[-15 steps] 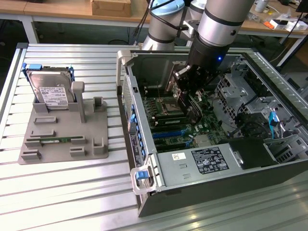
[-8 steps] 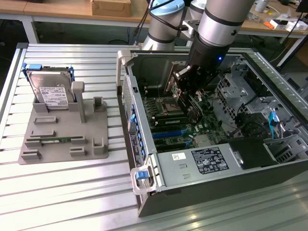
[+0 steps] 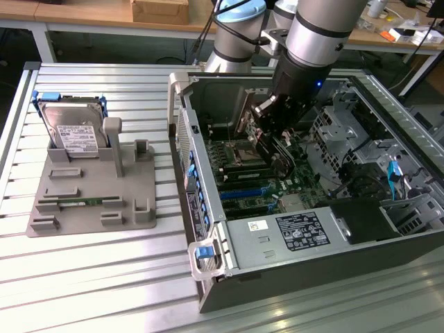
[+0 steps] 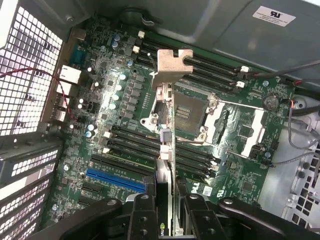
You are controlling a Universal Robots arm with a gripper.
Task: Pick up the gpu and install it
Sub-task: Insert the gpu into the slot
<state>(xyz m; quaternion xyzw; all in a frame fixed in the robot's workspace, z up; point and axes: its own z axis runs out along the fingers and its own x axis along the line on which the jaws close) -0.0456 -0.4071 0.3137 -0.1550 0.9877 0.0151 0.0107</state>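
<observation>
Black two-fingered gripper [image 4: 172,212] is seen closed on the slim dark gpu card [image 4: 167,140] with its silver end bracket, held edge-on inside the open grey computer case [image 3: 277,277], over the green motherboard [image 4: 240,165]. Pickup is judged done; seating in the long blue slot [image 4: 117,180] is not yet done

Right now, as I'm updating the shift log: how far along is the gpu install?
Done: the gpu is picked up and is not on the grey stand. In hand: the tool grips it edge-on over the motherboard, inside the open case. Left: seating it. The blue slot is bare, and the card looks clear of the board.
</observation>
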